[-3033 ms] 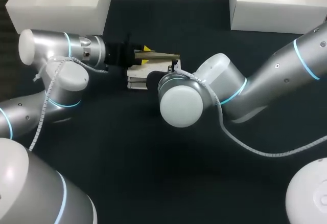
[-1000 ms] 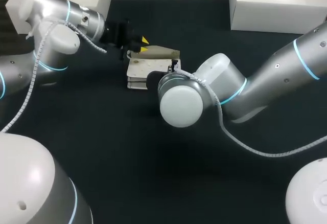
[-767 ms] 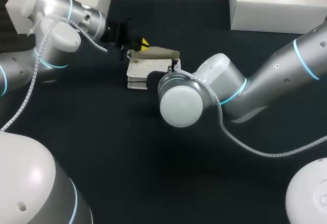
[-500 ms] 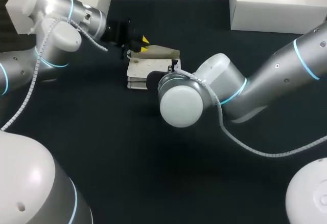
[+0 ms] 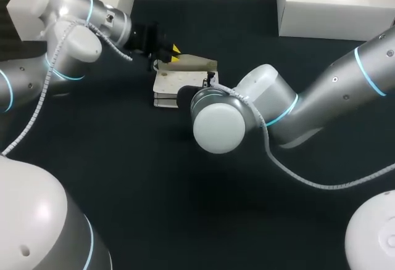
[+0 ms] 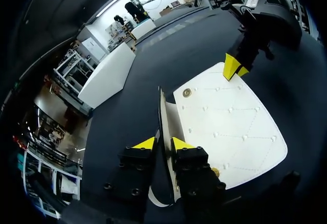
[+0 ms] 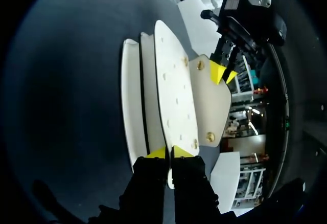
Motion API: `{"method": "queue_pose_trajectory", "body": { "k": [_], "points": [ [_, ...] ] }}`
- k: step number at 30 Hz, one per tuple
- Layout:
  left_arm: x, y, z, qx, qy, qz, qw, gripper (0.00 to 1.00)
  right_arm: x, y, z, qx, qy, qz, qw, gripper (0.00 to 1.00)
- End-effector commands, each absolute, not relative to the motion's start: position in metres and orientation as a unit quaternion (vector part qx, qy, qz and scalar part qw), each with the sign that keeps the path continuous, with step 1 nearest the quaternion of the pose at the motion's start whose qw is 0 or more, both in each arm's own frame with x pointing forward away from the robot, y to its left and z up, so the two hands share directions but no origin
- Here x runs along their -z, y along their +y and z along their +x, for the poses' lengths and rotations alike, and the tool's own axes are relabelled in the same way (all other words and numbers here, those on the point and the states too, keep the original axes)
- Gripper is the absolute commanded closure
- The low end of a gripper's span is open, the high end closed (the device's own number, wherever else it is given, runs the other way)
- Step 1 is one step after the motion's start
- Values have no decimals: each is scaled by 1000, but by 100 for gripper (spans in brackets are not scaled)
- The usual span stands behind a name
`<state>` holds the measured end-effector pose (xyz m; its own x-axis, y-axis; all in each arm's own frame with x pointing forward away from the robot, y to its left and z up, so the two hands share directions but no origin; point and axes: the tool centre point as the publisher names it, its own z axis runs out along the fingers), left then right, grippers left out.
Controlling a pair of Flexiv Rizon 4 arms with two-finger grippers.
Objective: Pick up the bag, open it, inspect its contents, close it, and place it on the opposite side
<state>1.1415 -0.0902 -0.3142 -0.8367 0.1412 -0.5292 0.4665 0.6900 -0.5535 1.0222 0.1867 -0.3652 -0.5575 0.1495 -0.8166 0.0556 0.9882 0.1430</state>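
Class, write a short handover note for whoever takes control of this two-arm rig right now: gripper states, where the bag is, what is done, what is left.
Left gripper: shut on the flap, holding it lifted off the body.
Right gripper: shut on the bag at the edge opposite the left gripper.
Bag: white, quilted, near the middle of the dark table.
Done: both grasps made, flap opened.
Left: inspect the contents, close the flap, place the bag on the opposite side.
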Motion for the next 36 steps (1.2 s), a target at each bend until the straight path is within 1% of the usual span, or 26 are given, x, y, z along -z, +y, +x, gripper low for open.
{"method": "queue_pose_trajectory", "body": {
  "k": [1,11,22,36],
  "points": [
    [317,-90,1145,354,890,171,233,100,369,184,1021,-77,847,46,523,100],
    [323,-93,1115,345,869,200,295,100,369,184,1021,-77,847,46,523,100],
    [342,-88,1097,359,841,217,341,100,369,184,1021,-77,847,46,523,100],
    [347,-83,1100,356,832,226,360,100,369,184,1021,-77,847,46,523,100]
  ]
}}
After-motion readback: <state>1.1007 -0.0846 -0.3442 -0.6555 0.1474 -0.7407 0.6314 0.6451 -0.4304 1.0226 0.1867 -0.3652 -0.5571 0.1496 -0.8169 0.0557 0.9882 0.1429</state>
